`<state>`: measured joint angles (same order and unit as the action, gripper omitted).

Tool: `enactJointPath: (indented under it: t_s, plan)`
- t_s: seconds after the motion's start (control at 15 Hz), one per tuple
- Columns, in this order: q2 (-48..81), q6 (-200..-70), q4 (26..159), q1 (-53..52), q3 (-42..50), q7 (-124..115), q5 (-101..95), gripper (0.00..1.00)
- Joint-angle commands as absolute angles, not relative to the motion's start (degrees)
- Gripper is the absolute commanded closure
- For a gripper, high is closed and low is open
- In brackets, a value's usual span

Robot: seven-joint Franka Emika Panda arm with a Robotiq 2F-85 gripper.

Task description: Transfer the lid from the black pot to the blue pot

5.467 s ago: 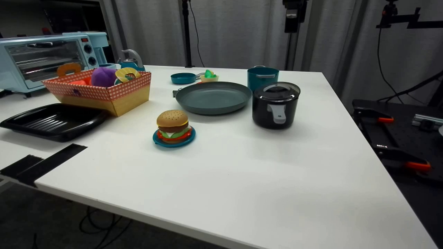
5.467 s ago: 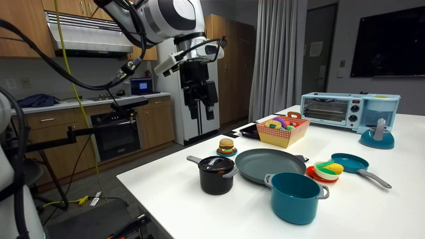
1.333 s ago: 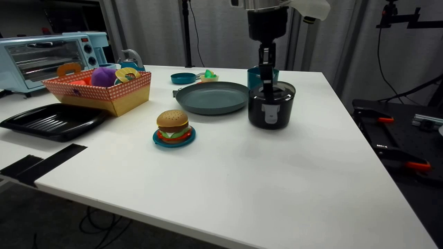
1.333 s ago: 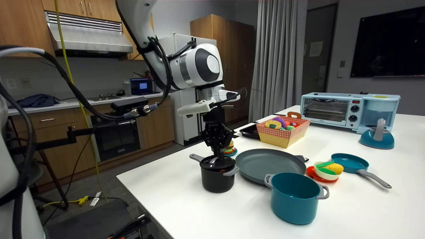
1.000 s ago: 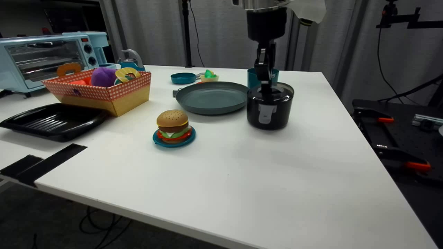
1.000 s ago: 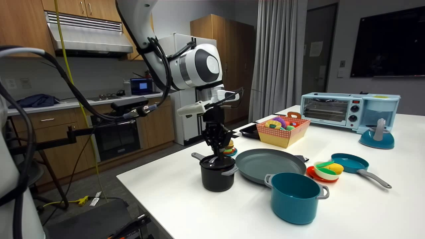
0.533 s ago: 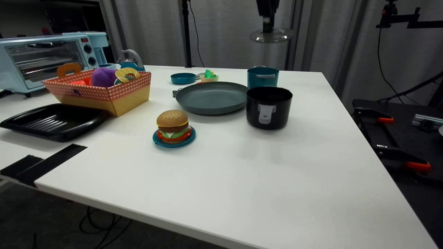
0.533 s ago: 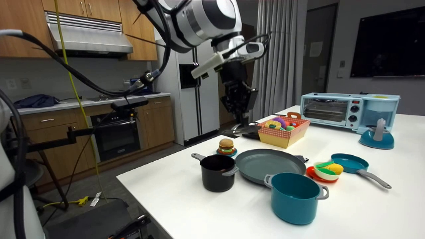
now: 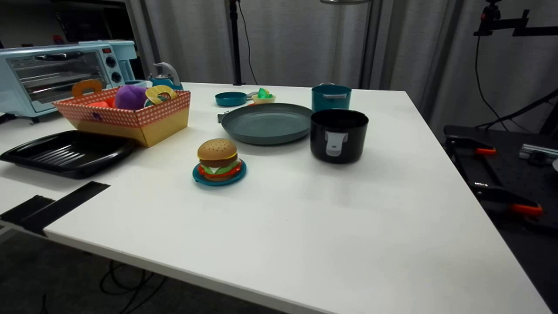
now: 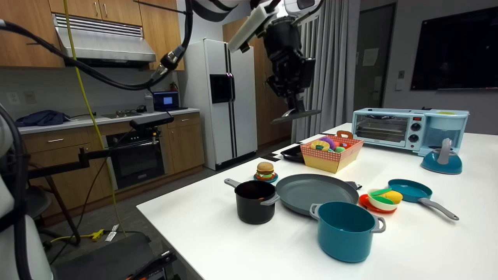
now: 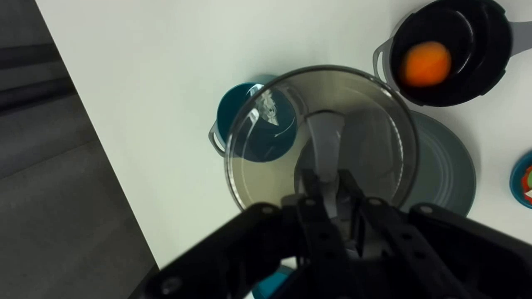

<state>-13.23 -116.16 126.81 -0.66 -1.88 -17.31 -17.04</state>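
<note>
My gripper (image 11: 326,178) is shut on the grey handle of the see-through lid (image 11: 326,137), its fingertips on either side of that strip. In an exterior view the lid (image 10: 290,117) hangs level, high over the table, below the gripper (image 10: 297,105). Only the lid's lower edge (image 9: 344,1) shows at the top of an exterior view. Uncovered, the black pot (image 10: 255,210) stands upright on the table with an orange item (image 11: 427,64) inside. The blue pot (image 10: 344,245) is upright, open-topped and bare inside; in the wrist view the lid's glass partly overlaps the blue pot (image 11: 228,108).
The large grey-green plate (image 10: 317,190) lies between the two pots. Around it are a toy burger (image 10: 265,171), a checked basket (image 10: 321,161), a bowl of toy food (image 10: 379,204) and a blue pan (image 10: 410,190). A toy oven (image 10: 383,130) stands farther off.
A second ago the gripper was down at the lid on the black pot. Since then it has risen high with the lid, uncovering the black pot. The blue pot has stayed in place.
</note>
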Motion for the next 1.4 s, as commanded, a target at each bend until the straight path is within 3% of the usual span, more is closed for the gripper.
enactJointPath:
  t_s: [0.0, 0.67, 1.33]
  plan:
    - [-10.93, -117.12, 125.35, 0.36, -2.39, -19.33, -16.37, 0.96]
    - [7.28, -127.82, 121.14, 2.58, 2.54, -25.59, -17.08, 0.96]
    - [11.41, -126.91, 118.7, 1.44, 6.61, -38.27, -18.57, 0.96]
